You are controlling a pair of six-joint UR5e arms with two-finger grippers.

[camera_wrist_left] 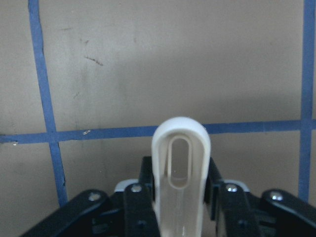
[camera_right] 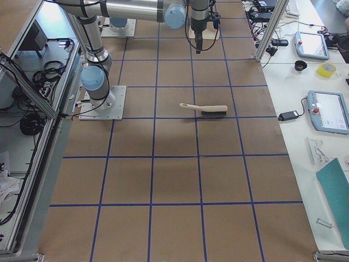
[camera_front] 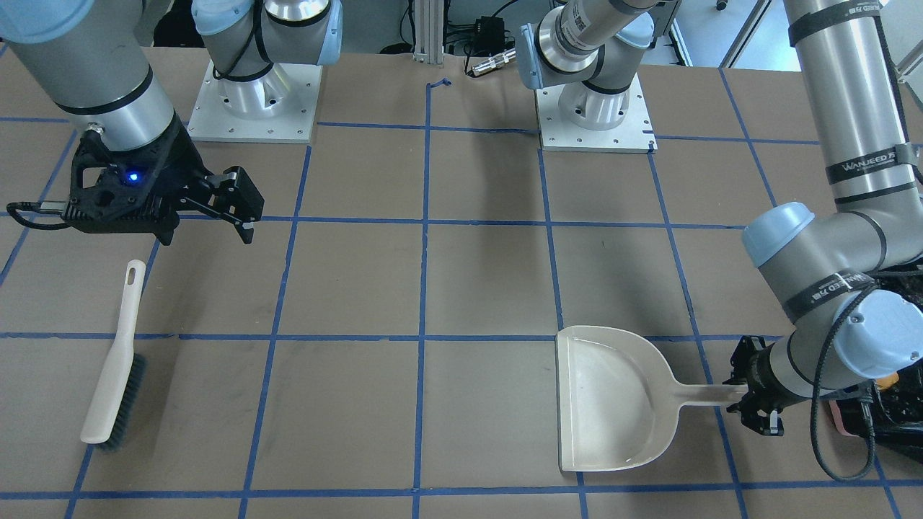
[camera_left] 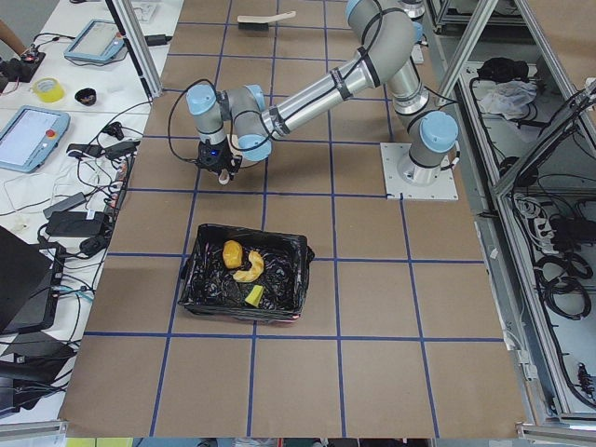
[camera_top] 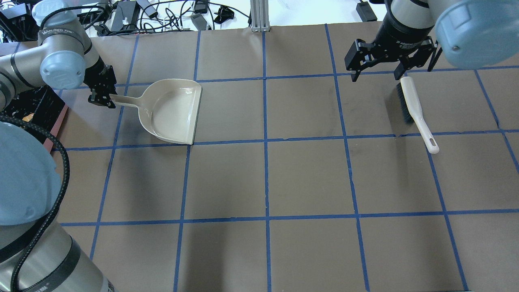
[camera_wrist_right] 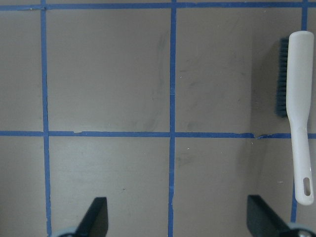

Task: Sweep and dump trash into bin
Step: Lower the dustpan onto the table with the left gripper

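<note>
The pink bin (camera_left: pixel 197 279), lined with a black bag, holds the amber oval (camera_left: pixel 233 252), the pale yellow crescent (camera_left: pixel 250 269) and the green-and-yellow wedge (camera_left: pixel 254 295). My left gripper (camera_top: pixel 103 99) is opening around the handle of the beige dustpan (camera_top: pixel 170 109), which lies flat and empty on the table next to the bin. The handle end (camera_wrist_left: pixel 181 168) shows between the fingers in the left wrist view. My right gripper (camera_top: pixel 377 76) is open and empty, hovering just beyond the brush (camera_top: pixel 413 107).
The brush (camera_front: pixel 115 367) lies loose on the table, bristles on its side; it also shows in the right wrist view (camera_wrist_right: pixel 298 113). The bin's edge (camera_front: pixel 836 419) sits behind my left wrist. The arm bases (camera_front: pixel 256 108) stand at the robot's side.
</note>
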